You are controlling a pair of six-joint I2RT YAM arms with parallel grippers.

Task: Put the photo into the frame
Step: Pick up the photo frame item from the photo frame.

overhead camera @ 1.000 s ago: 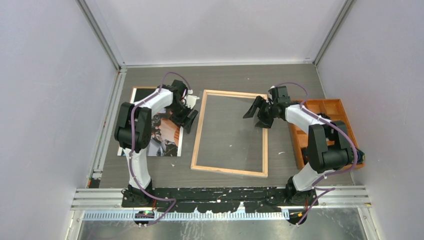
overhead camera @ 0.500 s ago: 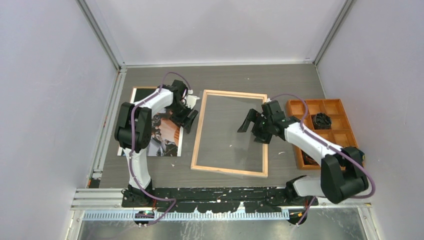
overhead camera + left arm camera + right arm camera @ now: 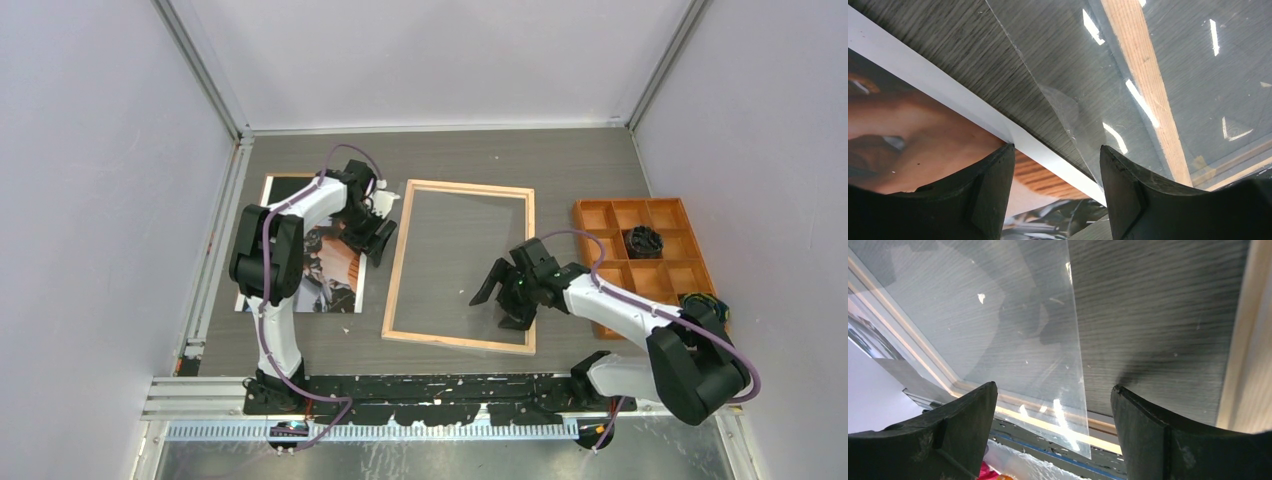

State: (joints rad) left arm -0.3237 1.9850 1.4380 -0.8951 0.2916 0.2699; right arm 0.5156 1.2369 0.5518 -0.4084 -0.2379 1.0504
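both arms: white links [image 3: 283, 335], black joints [image 3: 262, 255], purple cables [image 3: 347, 147], black wedge-shaped jaws.

The left arm [image 3: 268, 250] rose from its base at the table's [image 3: 450, 155] near edge and reached toward the far left, elbow high and wrist bent down. The left gripper [image 3: 378, 240] pointed downward, jaws apart with nothing between them. The right arm [image 3: 620, 305] lay low, stretched leftward toward the table's middle. The right gripper [image 3: 500, 307] tilted down, its jaws spread wide and empty.
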